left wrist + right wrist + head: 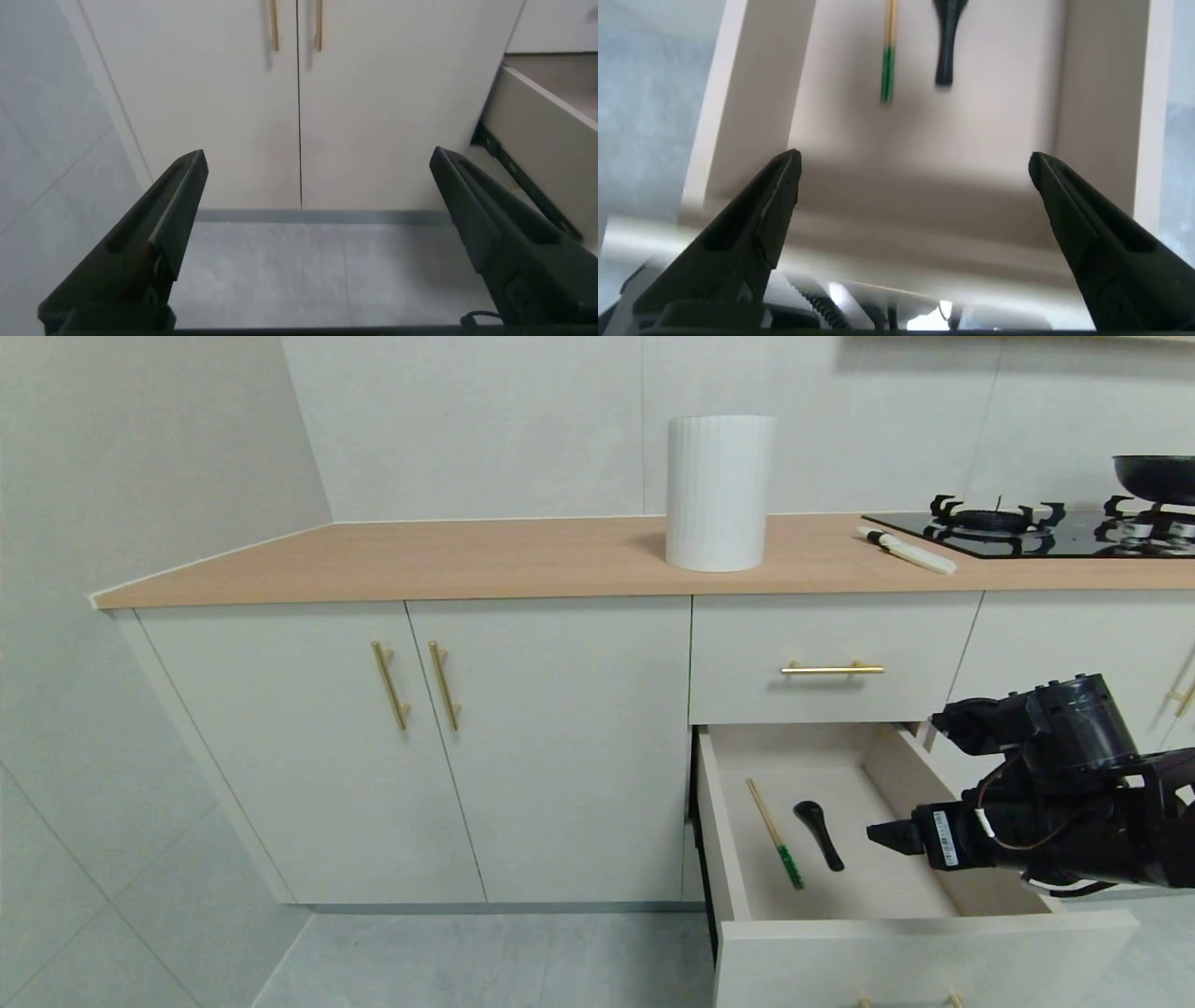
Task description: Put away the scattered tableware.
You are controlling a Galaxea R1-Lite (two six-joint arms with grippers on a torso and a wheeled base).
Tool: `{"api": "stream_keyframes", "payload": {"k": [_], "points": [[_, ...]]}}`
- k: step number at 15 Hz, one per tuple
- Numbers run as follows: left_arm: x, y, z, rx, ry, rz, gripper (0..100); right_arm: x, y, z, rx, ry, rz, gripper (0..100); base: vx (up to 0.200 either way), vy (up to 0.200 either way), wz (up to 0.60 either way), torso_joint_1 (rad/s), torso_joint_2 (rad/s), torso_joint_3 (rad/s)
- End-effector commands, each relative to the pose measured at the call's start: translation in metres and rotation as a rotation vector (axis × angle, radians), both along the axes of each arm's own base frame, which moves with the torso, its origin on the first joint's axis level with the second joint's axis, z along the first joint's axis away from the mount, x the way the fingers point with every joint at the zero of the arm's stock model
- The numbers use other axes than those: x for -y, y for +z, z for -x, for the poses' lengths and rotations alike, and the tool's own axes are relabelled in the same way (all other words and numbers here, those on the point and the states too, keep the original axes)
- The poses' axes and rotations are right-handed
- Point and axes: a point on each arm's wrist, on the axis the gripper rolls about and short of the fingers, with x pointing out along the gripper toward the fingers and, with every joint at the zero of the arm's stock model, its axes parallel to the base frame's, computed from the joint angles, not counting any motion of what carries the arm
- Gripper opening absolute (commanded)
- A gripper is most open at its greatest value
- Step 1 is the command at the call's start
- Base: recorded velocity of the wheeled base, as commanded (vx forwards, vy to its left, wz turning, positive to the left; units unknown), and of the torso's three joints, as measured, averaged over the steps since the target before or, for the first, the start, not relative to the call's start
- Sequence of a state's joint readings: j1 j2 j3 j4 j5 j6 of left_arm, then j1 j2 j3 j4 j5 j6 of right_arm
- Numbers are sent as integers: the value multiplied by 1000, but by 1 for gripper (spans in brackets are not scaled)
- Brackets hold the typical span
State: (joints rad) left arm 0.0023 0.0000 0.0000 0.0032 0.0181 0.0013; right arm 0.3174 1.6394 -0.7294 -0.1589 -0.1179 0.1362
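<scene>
Open drawer (803, 770) beyond my right jaws holds green-tipped wooden chopsticks (773, 834) beside a black spoon (820, 835); those and my left jaws gape empty.

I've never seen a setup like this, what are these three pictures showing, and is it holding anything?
It's a two-armed robot in a kitchen. The wide picture comes from a camera on its head, the other two from cameras on its wrists. The right hand is open above a pulled-out drawer holding chopsticks and a black spoon. The left hand, also open, faces cabinet doors. Neither holds anything. On the countertop sit a white ribbed canister and a pale utensil.
</scene>
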Motion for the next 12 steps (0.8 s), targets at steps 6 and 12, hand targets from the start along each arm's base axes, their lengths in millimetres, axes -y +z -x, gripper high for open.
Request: {"api": "stream_keyframes", "payload": {"k": [6,12], "points": [[0,0,0,0,1,0,100,-9,-6,9,-34,74,-15,100,0,0,0,0,0,0],[0,0,0,-1,1,0,100,-50,-37,64,-140,385,115,100,0,0,0,0,0,0]]}}
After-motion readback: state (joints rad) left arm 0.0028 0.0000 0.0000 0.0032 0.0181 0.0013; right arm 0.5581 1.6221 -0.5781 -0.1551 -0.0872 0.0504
